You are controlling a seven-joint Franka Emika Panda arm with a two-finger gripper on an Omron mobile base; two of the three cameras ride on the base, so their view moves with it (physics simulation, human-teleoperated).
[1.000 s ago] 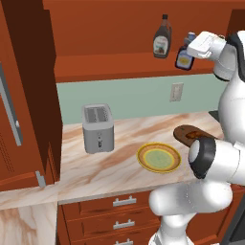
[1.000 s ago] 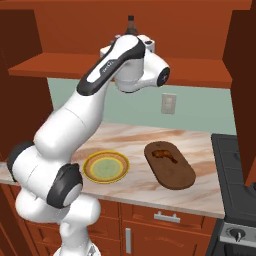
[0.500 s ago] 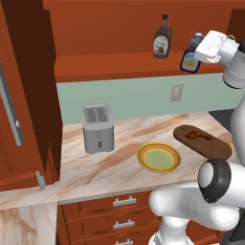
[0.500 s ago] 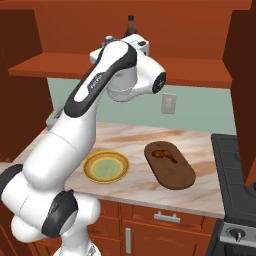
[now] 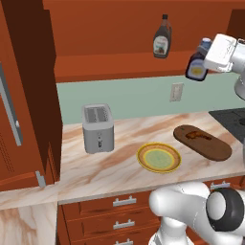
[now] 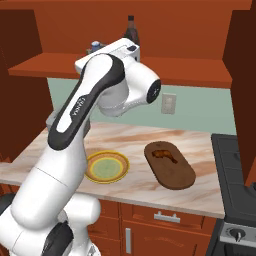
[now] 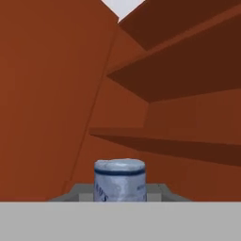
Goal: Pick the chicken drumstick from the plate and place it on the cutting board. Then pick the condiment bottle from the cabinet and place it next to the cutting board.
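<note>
Up by the cabinet (image 5: 119, 52) shelf edge, the squat dark blue condiment bottle (image 5: 196, 68) with pale label and light blue cap hangs clamped in the white end effector (image 5: 206, 58), clear of the shelf; hand view shows its rounded cap (image 7: 119, 179) between the fingertips. Tall brown bottle (image 5: 162, 38) stands on the reddish wood shelf. Below on the marbled surface (image 5: 124, 158), the small brown chicken drumstick (image 6: 164, 154) lies on the oval dark wooden cutting board (image 6: 172, 170), round yellow plate (image 6: 106, 167) just beside, boxy metal toaster (image 5: 98, 128) further left.

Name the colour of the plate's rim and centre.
The plate has a yellow body with an orange-brown rim and a pale green centre, clearest in the left base view.
</note>
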